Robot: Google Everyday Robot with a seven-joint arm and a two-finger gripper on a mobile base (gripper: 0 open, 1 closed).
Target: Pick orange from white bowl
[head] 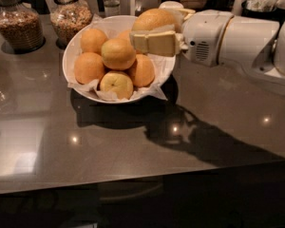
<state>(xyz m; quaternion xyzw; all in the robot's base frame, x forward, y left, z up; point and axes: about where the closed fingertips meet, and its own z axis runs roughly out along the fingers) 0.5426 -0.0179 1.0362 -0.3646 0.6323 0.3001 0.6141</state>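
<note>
White arm comes in from the right edge, w/ the gripper at the far-right rim of the white bowl. Claw is pinching the orange: one cream finger lies flat across the fruit's near side; the other finger is mostly hidden behind it. The orange sits higher in view than the rest of the fruit, over the bowl's back-right edge. Can't tell whether it touches the fruit below.

Bowl is lined w/ crinkled white paper that spills over the near rim. Five more oranges show inside:
- back left
- back right, partly hidden
- centre, on top of the pile
- front left
- front right

At the very front lies a paler yellowish fruit w/ a stem dimple facing the camera.

Bowl stands on a dark grey glossy counter, w/ small light spots and the arm's shadow to the bowl's right. Two glass jars of brownish contents stand behind-left: one at the left edge, one just beside the bowl's back rim.
</note>
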